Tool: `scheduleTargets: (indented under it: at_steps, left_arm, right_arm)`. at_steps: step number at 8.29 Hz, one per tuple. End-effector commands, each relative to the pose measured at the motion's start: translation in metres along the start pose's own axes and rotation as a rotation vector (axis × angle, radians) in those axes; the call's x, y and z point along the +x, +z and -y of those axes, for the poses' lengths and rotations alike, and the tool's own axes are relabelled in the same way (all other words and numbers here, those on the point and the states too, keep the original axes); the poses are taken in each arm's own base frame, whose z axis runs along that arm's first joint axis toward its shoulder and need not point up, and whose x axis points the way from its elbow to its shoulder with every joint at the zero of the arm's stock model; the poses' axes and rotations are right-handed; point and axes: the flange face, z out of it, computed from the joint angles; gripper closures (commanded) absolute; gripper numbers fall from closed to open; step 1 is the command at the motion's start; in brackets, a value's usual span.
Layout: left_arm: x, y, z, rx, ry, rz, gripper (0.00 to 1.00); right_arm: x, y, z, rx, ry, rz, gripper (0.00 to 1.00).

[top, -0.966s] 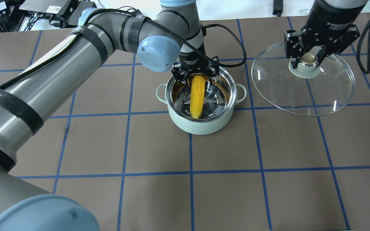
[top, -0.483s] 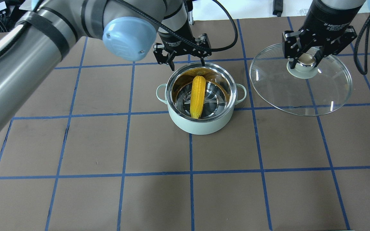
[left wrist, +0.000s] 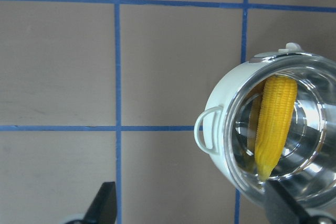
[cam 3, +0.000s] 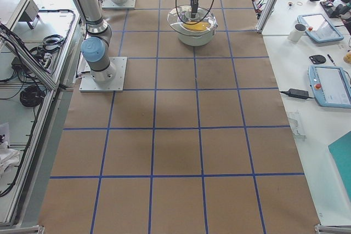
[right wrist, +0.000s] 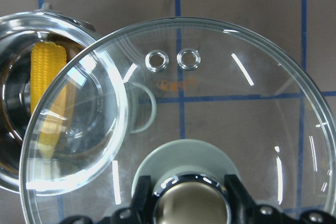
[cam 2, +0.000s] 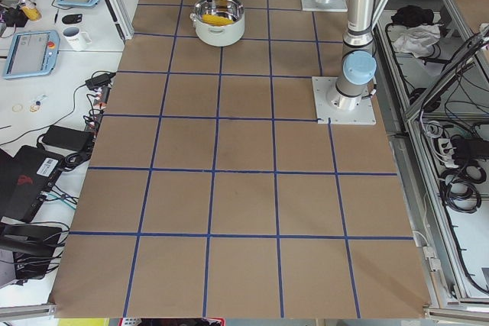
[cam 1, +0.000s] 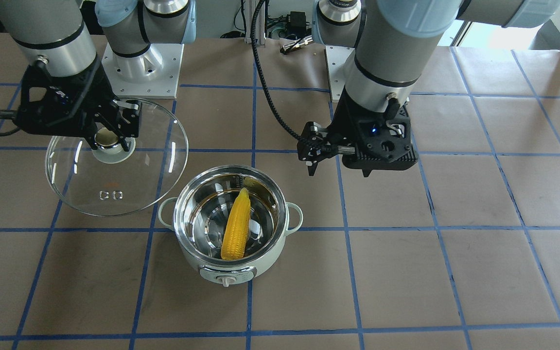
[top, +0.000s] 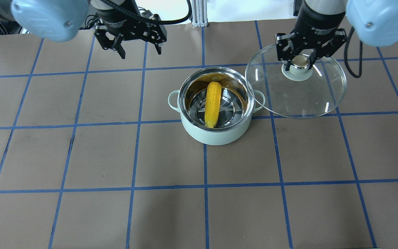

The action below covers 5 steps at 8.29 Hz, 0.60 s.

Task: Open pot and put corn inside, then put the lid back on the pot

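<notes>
The pale green pot (top: 216, 136) stands open mid-table, also in the front view (cam 1: 181, 214). The yellow corn (top: 212, 103) lies inside it, leaning on the steel wall; it also shows in the front view (cam 1: 236, 228) and the left wrist view (left wrist: 274, 124). My left gripper (top: 141, 53) is open and empty, raised behind and to the left of the pot. My right gripper (top: 301, 62) is shut on the knob of the glass lid (top: 299, 97) and holds it in the air. The lid's edge overlaps the pot's right rim in the overhead and right wrist (right wrist: 210, 103) views.
The table is covered in brown matting (top: 116, 155) with a blue tape grid. The two arm bases (cam 1: 141, 63) stand at the robot's side. Benches with tablets and a mug (cam 3: 300, 31) flank the table beyond its edges.
My left gripper let go of the corn, rose out of the pot and moved away to the back left. My right gripper carried the lid leftward toward the pot.
</notes>
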Motion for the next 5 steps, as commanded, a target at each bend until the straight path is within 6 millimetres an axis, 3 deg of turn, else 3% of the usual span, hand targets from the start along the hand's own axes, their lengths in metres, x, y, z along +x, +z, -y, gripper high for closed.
scheduleTargets:
  at_steps: [1,3,4,5]
  left_arm:
    - [-0.063,-0.051,-0.038,-0.013,0.008,0.016,0.00]
    - [-0.066,-0.051,-0.046,-0.016,0.002,0.020,0.00]
    - [-0.068,-0.049,-0.048,-0.018,0.005,0.023,0.00]
    - [-0.071,-0.055,-0.051,-0.007,0.013,0.023,0.00]
  right_arm:
    - [-0.111,0.050,0.019,0.067,0.053,0.027,0.83]
    - [-0.178,0.094,0.024,0.099,0.102,0.054,0.83]
    - [-0.188,0.111,0.027,0.087,0.097,0.050,0.84]
    - [-0.188,0.112,0.027,0.086,0.089,0.048,0.84]
